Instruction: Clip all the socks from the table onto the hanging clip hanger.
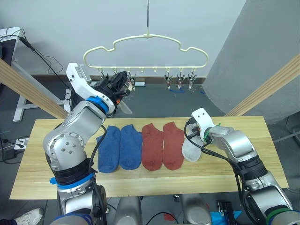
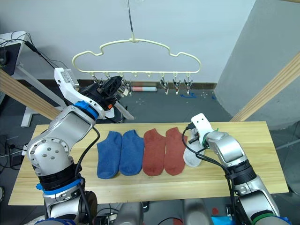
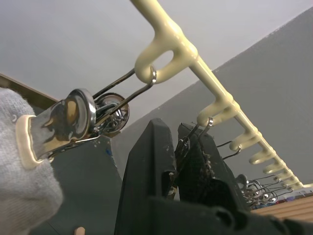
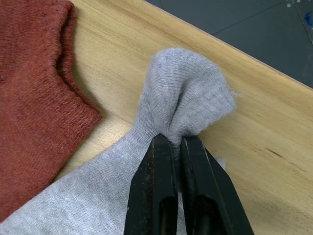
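Note:
The pale yellow clip hanger (image 1: 146,47) hangs above the table's (image 1: 234,168) far edge. My left gripper (image 1: 119,84) is raised at its left clips, and its black fingers (image 3: 149,161) are shut on a metal clip (image 3: 188,142). On the neighbouring clip (image 3: 73,117) hangs a light grey sock (image 3: 19,196). Two blue socks (image 1: 119,148) and two rust-red socks (image 1: 162,145) lie side by side on the wood. To their right, my right gripper (image 4: 170,139) is shut on a bunched fold of another grey sock (image 4: 188,95), which still rests on the table.
Thick wooden beams slant past the table on the left (image 1: 28,89) and right (image 1: 267,89). Free clips (image 1: 180,80) hang on the hanger's right half. Bare wood extends to the right of the grey sock and along the front edge.

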Tool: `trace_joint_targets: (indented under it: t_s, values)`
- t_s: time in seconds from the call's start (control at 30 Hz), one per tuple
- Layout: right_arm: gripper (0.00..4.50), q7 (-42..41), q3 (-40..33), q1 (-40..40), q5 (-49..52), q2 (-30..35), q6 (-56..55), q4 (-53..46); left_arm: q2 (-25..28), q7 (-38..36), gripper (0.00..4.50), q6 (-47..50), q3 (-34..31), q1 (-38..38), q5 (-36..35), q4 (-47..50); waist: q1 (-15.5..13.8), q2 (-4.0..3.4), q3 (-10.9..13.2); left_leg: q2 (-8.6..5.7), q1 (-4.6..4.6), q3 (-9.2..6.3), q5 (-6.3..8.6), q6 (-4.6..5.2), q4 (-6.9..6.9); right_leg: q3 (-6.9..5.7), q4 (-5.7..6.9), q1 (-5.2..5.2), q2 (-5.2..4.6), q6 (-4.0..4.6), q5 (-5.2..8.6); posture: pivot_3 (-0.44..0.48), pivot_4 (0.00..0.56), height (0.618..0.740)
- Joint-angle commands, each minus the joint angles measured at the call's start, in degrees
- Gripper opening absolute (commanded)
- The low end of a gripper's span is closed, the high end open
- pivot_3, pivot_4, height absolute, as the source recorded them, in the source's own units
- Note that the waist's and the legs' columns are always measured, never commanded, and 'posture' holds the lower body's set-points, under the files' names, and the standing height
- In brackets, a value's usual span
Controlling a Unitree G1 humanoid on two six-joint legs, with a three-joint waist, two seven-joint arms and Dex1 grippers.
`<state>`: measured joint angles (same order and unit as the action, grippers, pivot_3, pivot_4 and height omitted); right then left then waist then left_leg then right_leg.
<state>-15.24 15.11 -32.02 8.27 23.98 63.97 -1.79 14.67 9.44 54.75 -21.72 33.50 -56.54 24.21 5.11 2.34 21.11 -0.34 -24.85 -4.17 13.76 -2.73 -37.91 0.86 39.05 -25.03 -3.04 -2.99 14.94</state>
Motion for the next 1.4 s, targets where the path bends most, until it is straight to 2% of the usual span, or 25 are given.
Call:
trace_joint_targets:
  t_s: [0.03, 0.17, 0.3, 0.47, 0.6, 0.8, 1.4]
  values:
    - [0.04, -1.9, 0.8, 1.6, -0.4, 1.4, 1.2, -1.7, 1.0, -0.1, 0.20, -0.5, -0.5, -0.1, -1.7, 1.2, 0.0, 0.00, 0.0, 0.00, 0.00, 0.00, 0.00, 0.00, 0.00, 0.00, 0.00, 0.00, 0.00, 0.00, 0.00, -0.169, 0.410, 0.740]
    - [0.04, -7.7, 0.2, 2.0, 2.4, 5.0, 2.7, -9.9, 1.9, 0.5, 0.20, 0.3, -2.0, 0.4, -5.2, -0.2, 0.0, -0.11, 0.3, 0.00, 0.00, -0.01, 0.00, 0.00, 0.01, -0.01, -0.01, -0.01, 0.00, 0.00, 0.00, -0.174, 0.405, 0.740]
    - [0.04, -14.7, -4.5, -0.5, 10.0, 6.9, 7.2, -19.4, 2.8, 1.0, 0.20, 0.4, -2.4, 0.9, -7.9, -1.9, 0.4, -0.21, 0.5, 0.01, -0.02, 0.00, 0.00, 0.00, 0.02, 0.04, -0.02, -0.05, 0.00, -0.01, 0.00, -0.182, 0.401, 0.740]
    - [0.04, -17.2, -11.3, -6.1, 18.8, 2.2, 16.4, -24.1, 3.8, 1.0, 0.20, 0.1, -1.9, 1.1, -10.1, -3.4, 0.6, -0.21, 0.6, 0.03, -0.02, -0.03, 0.00, 0.00, 0.02, -0.02, 0.00, -0.04, 0.03, 0.00, -0.01, -0.195, 0.391, 0.740]
    - [0.04, -14.5, -14.6, -9.9, 23.1, -10.7, 17.4, -22.2, 4.0, 1.7, 0.20, -0.3, -1.7, 1.1, -11.3, -4.1, 0.8, -0.21, 0.6, 0.02, -0.03, -0.04, 0.01, 0.00, 0.03, 0.01, -0.02, -0.04, 0.00, 0.00, -0.01, -0.196, 0.385, 0.740]
    - [0.04, -11.9, -9.2, -12.4, 21.5, -19.3, 11.0, -16.2, 5.9, 1.7, 0.20, -0.2, -1.2, 0.6, -12.0, -3.8, 0.9, -0.22, 0.6, 0.03, -0.05, -0.11, 0.00, -0.01, 0.04, 0.05, 0.01, -0.13, -0.08, 0.01, -0.02, -0.170, 0.364, 0.740]
    - [0.04, -13.0, -7.7, -19.1, 20.8, -20.4, 2.0, -6.6, 7.8, 1.8, 0.20, -1.1, -0.9, -1.7, -13.2, -2.0, 0.7, -0.22, 0.5, 0.04, -0.05, -0.11, -0.01, -0.02, 0.05, 0.08, 0.03, -0.21, -0.06, 0.04, -0.07, -0.128, 0.342, 0.740]
